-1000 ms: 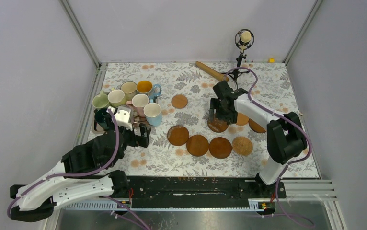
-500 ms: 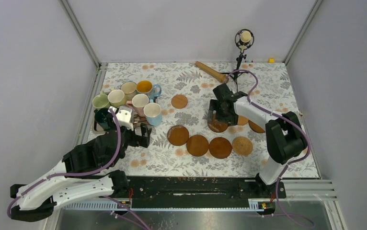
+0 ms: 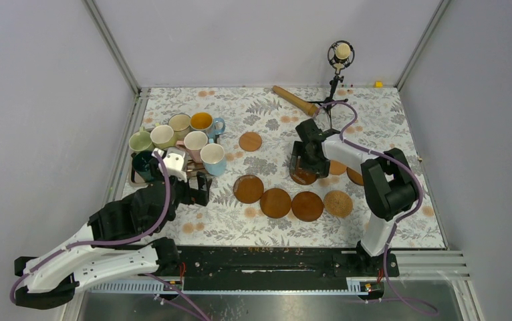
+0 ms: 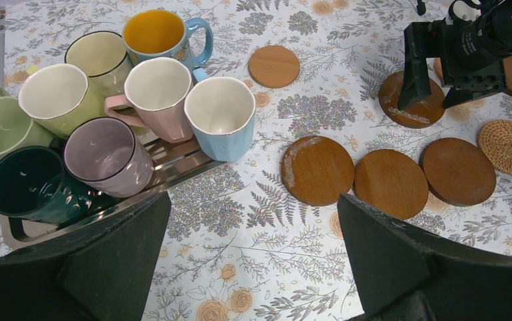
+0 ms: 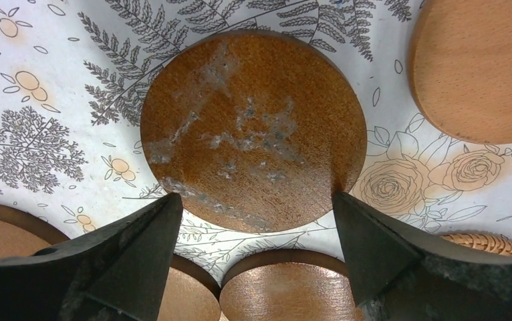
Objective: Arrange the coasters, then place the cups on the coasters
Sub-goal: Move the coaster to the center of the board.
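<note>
Several cups (image 4: 156,83) cluster at the left on and beside a metal tray (image 4: 173,164): light green, cream, beige, blue with yellow inside, pink, light blue (image 3: 212,158), mauve (image 4: 106,148), dark green. Brown coasters lie mid-table: a row of three (image 3: 275,202) plus a woven one (image 3: 338,203), and a tan one (image 3: 250,141) apart. My right gripper (image 5: 256,200) stands open low over a scuffed dark coaster (image 5: 253,130), its fingertips (image 5: 339,199) straddling the near edge. My left gripper (image 4: 253,200) is open over bare cloth near the tray, holding nothing.
A wooden stick (image 3: 295,99) and a microphone stand (image 3: 339,57) sit at the back. Two more coasters (image 3: 358,176) lie partly hidden behind the right arm. A light wooden coaster (image 5: 480,67) lies right of the scuffed one. Grey walls close in both sides.
The right arm's elbow has swung left and its wrist has come down slightly while staying over the scuffed coaster. The left arm and cups have not moved.
</note>
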{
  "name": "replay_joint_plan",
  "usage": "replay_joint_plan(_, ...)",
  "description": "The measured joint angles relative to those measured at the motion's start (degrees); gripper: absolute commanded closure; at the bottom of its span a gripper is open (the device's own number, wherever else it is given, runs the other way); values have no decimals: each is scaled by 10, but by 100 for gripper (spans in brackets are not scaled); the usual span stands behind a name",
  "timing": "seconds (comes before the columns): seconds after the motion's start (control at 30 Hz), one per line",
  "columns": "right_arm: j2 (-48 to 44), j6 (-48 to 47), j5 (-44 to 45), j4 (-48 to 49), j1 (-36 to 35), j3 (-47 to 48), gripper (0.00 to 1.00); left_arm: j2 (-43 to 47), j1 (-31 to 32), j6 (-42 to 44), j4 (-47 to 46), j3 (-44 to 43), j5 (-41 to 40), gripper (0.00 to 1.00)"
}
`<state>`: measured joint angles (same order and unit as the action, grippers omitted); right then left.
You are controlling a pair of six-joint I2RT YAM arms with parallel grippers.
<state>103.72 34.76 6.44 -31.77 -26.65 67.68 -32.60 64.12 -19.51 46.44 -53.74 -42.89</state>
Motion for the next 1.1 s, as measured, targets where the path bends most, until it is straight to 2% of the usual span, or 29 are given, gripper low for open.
replay_joint_plan(0.7, 45, 31, -17, -7, 12, 66, 14, -9, 0, 0, 0, 0, -5, 1)
replay_joint_plan(0.8, 12, 57, -9, -5, 21, 34, 17, -9, 0, 0, 0, 0, -5, 2)
replay_joint_plan(1.0, -101, 132, 0, 21, 40, -87, 21, -9, 0, 0, 0, 0, -5, 2)
replay_joint_plan(1.1, -113, 155, -1, 37, 39, -117, 22, -9, 0, 0, 0, 0, -4, 2)
